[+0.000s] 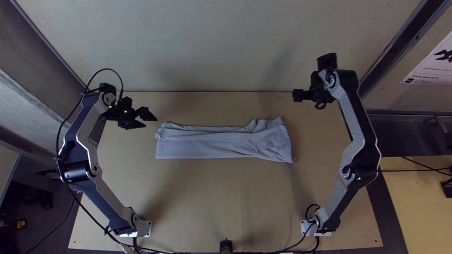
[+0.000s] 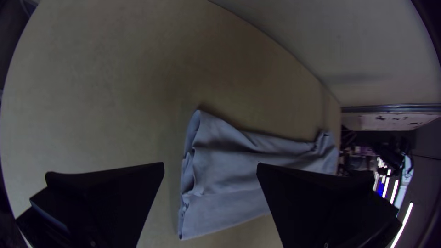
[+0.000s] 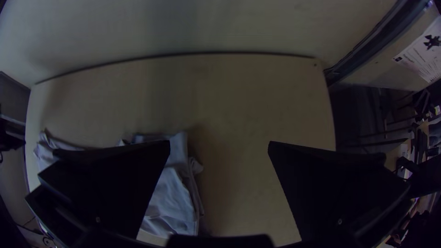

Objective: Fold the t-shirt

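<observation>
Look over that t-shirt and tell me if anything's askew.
Yes: the t-shirt lies in a long strip, but its end nearer the right arm is rumpled and flares wider than the rest, so the fold looks uneven. I see no spill or damage.

My left gripper [image 1: 150,121] and my right gripper [image 1: 296,95] are both showing flat black, and my arm links [image 1: 346,113] are gleaming silver-grey against black joints [image 1: 362,171]. A tiny light [image 1: 125,111] is glowing green on my left gripper. The t-shirt [image 1: 202,149] is showing one plain, pale blue-grey. The table [image 1: 212,188] is looking light tan, the wall [image 1: 226,47] is looking soft beige-grey, and the poster [image 1: 426,70] is carrying black marks on white.
</observation>
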Robot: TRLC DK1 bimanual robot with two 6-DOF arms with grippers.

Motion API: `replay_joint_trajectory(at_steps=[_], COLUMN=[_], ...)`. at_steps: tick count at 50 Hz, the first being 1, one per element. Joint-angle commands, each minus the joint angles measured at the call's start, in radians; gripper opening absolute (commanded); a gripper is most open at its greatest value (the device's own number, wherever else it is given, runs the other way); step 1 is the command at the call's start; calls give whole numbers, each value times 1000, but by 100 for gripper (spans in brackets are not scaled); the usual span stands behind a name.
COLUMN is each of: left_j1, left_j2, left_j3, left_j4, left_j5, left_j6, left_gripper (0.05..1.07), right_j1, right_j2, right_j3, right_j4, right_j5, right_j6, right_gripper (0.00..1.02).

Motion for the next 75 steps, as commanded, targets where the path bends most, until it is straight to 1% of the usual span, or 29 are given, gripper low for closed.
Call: replay_joint_trajectory(at_steps=[1, 4, 11, 19, 23, 27, 33, 36, 41, 50, 56, 67, 71, 75], left_j1=[40, 63, 87, 107, 109, 109, 109, 110, 103, 48, -3, -124, -170, -219], left_j2=[-24, -16, 12, 39, 48, 65, 101, 118, 131, 127, 116, 88, 76, 68], left_j3=[-69, -94, -140, -192, -221, -244, -262, -264, -272, -305, -328, -362, -370, -373], left_j4=[-5, 1, 51, 88, 114, 136, 153, 154, 160, 172, 195, 266, 281, 298], left_j5=[84, 147, 165, 197, 199, 199, 200, 203, 205, 205, 203, 197, 177, 114], left_j6=[51, 93, 103, 125, 133, 142, 151, 157, 159, 153, 122, 16, -21, -68], left_gripper=[103, 103, 103, 103, 103, 103, 103, 103, 103, 103, 103, 103, 103, 103], right_j1=[-18, -26, -37, -48, -55, -61, -63, -63, -63, -58, -51, -41, -41, -41], right_j2=[-44, -56, -73, -76, -85, -97, -114, -119, -122, -125, -128, -130, -128, -128], right_j3=[54, 74, 111, 183, 208, 225, 226, 225, 225, 223, 209, 196, 196, 188], right_j4=[-11, -11, -31, -78, -80, -83, -84, -84, -84, -84, -84, -84, -84, -84], right_j5=[5, 0, -3, -6, -12, -24, -54, -66, -106, -113, -113, -113, -113, -113], right_j6=[-10, 2, 11, 51, 66, 95, 126, 126, 128, 138, 144, 152, 152, 157], right_gripper=[99, 99, 99, 99, 99, 99, 99, 99, 99, 99, 99, 99, 99, 99])
